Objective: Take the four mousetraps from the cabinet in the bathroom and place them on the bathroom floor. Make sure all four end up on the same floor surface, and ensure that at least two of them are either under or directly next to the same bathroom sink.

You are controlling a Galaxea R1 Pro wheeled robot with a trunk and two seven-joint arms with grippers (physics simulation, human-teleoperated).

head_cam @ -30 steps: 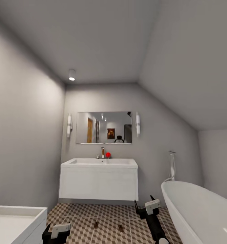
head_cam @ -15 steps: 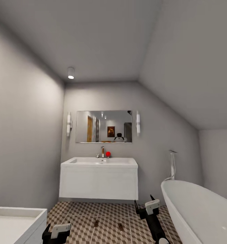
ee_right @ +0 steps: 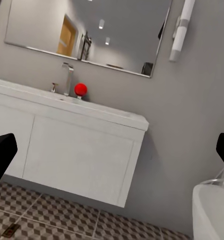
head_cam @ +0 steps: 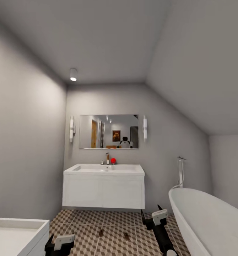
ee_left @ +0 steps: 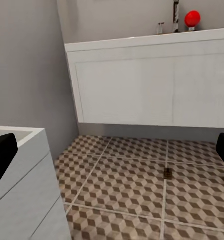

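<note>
Two small brown mousetraps lie flat on the cube-patterned bathroom floor, just in front of the white wall-hung sink. The left wrist view has one mousetrap on the tiles below the sink. In the right wrist view a mousetrap lies near the sink. My left gripper hangs low and open with nothing in it. My right gripper is open and empty beside the bathtub. The cabinet is in view.
A white oval bathtub lines the right side. A white box-shaped cabinet stands at the lower left. A mirror, a faucet and a red ball sit above the sink. The ceiling slopes down on the right.
The whole picture has shifted slightly, so the camera moved. Both grippers and the two mousetraps on the floor stay as they were.
</note>
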